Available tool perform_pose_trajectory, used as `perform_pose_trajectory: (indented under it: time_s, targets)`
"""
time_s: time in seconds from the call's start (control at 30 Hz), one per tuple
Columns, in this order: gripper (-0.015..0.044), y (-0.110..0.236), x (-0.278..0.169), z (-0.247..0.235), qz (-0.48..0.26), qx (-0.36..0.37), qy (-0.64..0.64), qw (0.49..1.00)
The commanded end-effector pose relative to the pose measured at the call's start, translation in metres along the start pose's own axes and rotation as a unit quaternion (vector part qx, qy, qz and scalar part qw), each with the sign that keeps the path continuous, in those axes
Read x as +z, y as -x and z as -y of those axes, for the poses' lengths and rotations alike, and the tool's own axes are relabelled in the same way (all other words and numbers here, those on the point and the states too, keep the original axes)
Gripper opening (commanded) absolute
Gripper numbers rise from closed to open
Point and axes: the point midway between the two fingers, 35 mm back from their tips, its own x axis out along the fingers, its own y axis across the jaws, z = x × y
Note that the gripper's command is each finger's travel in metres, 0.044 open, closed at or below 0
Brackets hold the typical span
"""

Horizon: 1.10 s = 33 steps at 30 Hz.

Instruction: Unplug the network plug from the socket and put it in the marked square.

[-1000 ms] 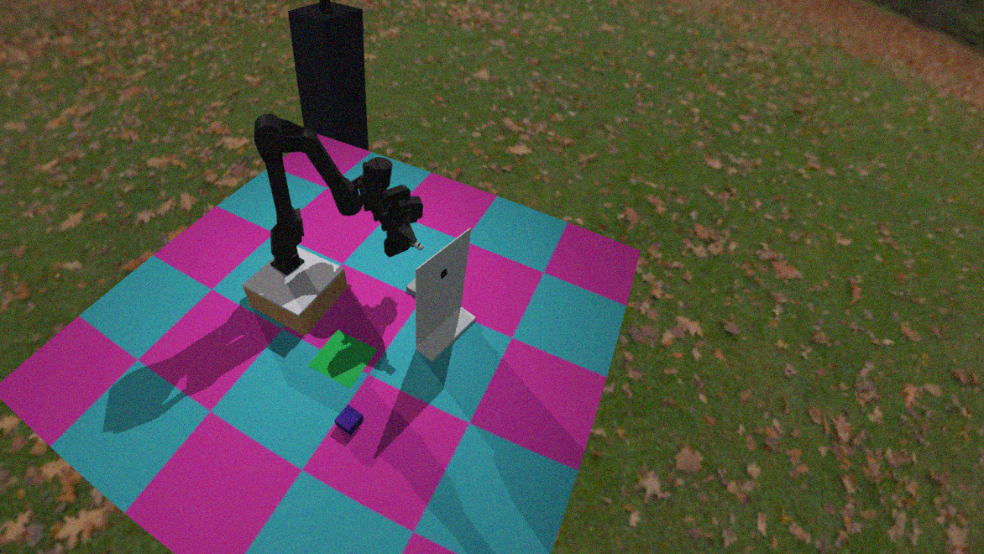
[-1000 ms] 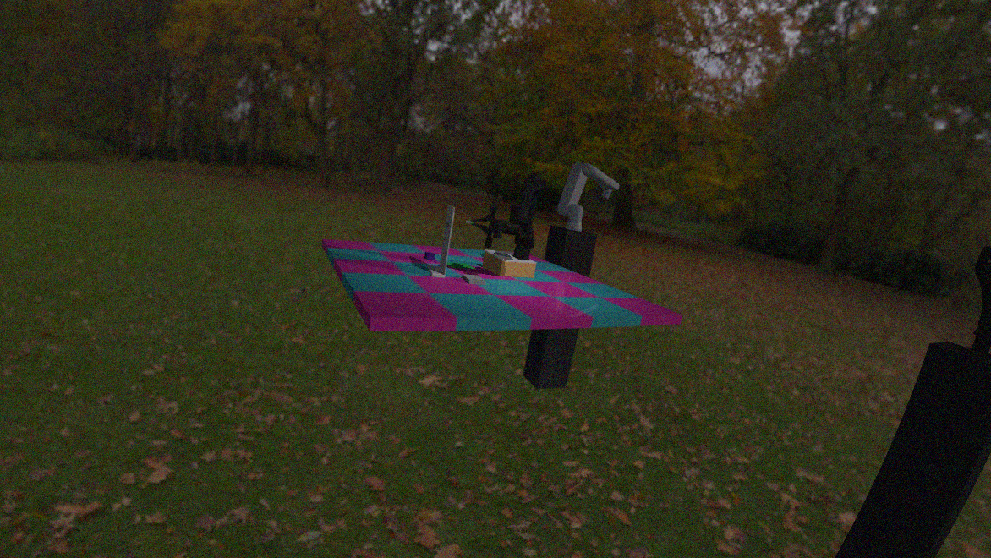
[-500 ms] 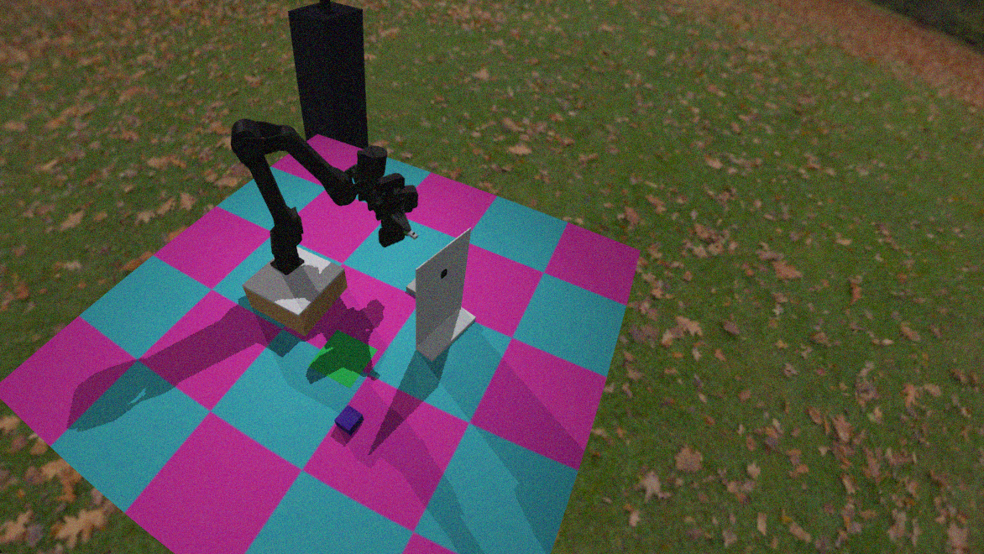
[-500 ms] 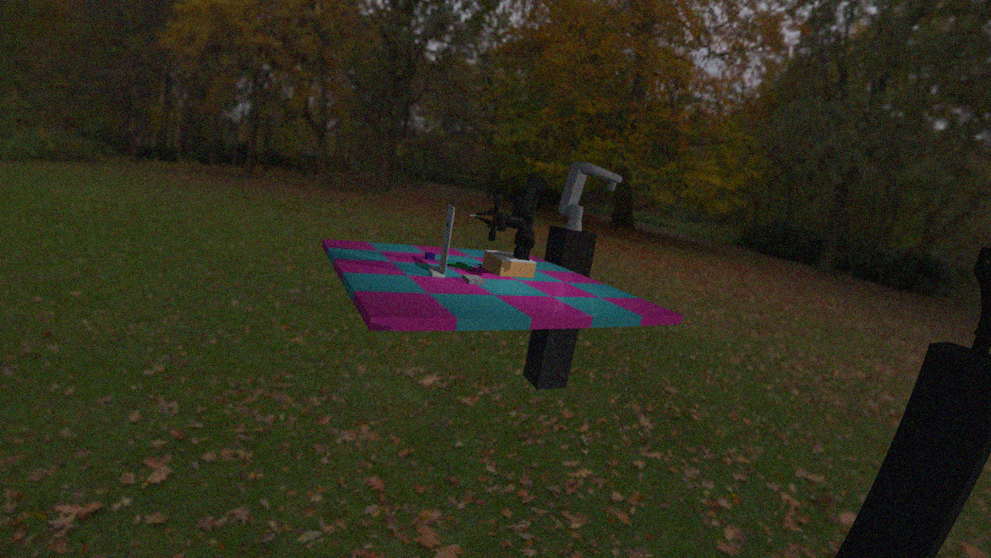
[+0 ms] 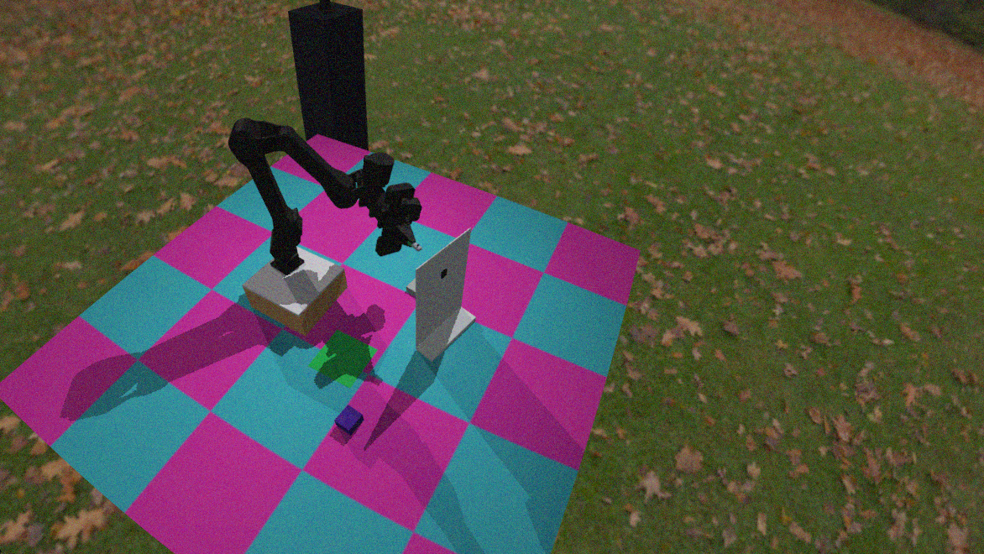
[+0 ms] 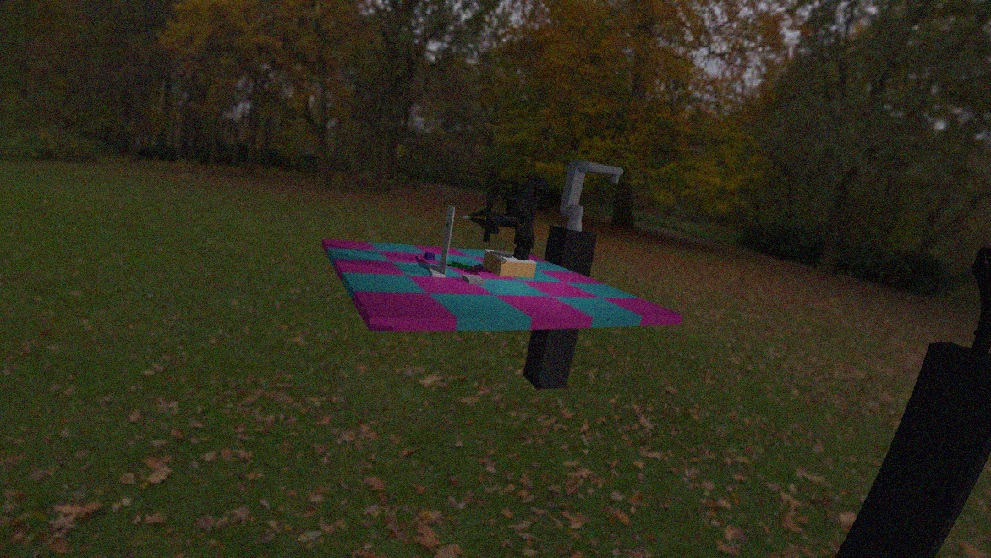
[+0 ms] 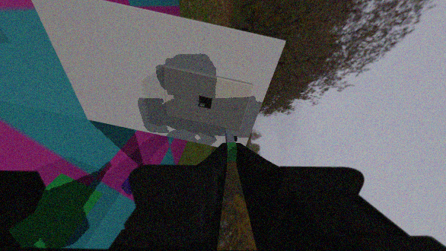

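My gripper [image 5: 407, 241] [image 6: 479, 219] [image 7: 230, 147] is shut on the network plug [image 5: 416, 245] [image 7: 228, 136], a small grey piece that sticks out past the fingertips. It holds the plug in the air a short way in front of the white upright panel [image 5: 440, 302] [image 6: 448, 238] [image 7: 114, 57]. The socket [image 5: 443, 273] [image 7: 205, 101] shows as an empty dark hole in the panel. The green marked square [image 5: 342, 358] [image 7: 89, 198] lies on the table near the panel's foot, below and nearer than the gripper, partly in the arm's shadow.
A small purple block [image 5: 348, 419] lies on the table nearer than the green square. The arm's base box [image 5: 295, 292] [image 6: 509, 264] stands beside the square. A dark pillar [image 5: 329, 68] stands at the table's far edge. The checkered table [image 5: 206, 495] ends at grass.
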Motion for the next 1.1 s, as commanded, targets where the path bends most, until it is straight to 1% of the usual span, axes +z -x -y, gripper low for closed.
perform_pose_trajectory:
  time_s: [0.0,0.5,1.07]
  targets:
    - [0.0000,-0.012,-0.001,-0.005,0.006,0.014,0.038,0.999]
    - [0.0000,-0.051,-0.015,-0.031,0.029,0.075,0.158,0.984]
    - [0.0000,-0.084,-0.042,-0.068,0.071,0.161,0.260,0.949]
